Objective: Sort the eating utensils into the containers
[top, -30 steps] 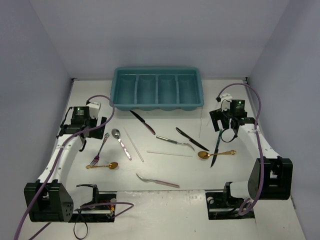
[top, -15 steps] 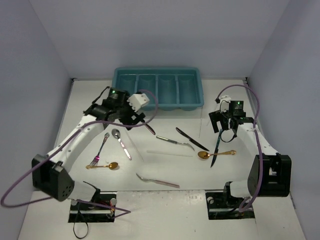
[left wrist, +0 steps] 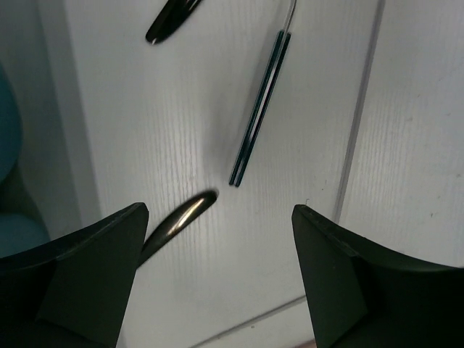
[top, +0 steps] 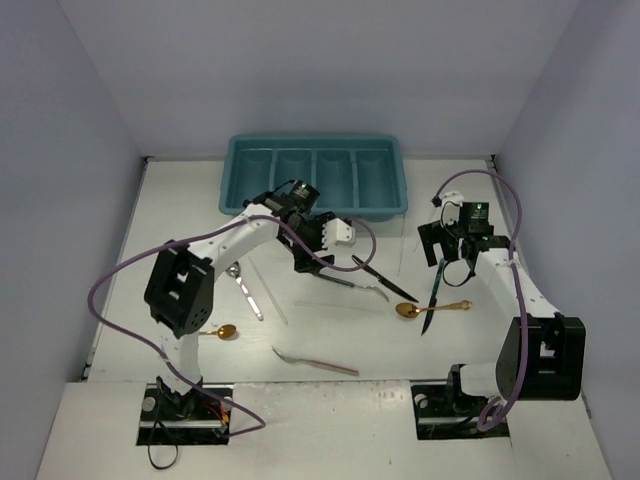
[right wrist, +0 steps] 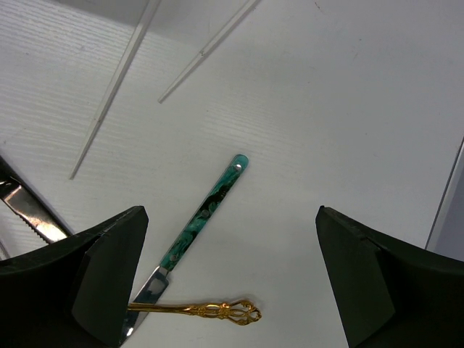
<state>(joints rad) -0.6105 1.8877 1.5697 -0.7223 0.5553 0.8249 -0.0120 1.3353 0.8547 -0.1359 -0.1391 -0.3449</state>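
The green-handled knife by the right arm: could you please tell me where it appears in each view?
Top external: green-handled knife, right of centre.
Left wrist: not in it.
Right wrist: knife lower centre, between the fingers.
Shared landmark: gold spoon crossing its blade.

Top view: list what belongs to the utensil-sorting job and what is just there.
Job:
teal tray
black knife
green-handled knife
gold spoon
second gold spoon
silver spoon
silver fork
pale stick

Just there:
purple cable
arm base plate
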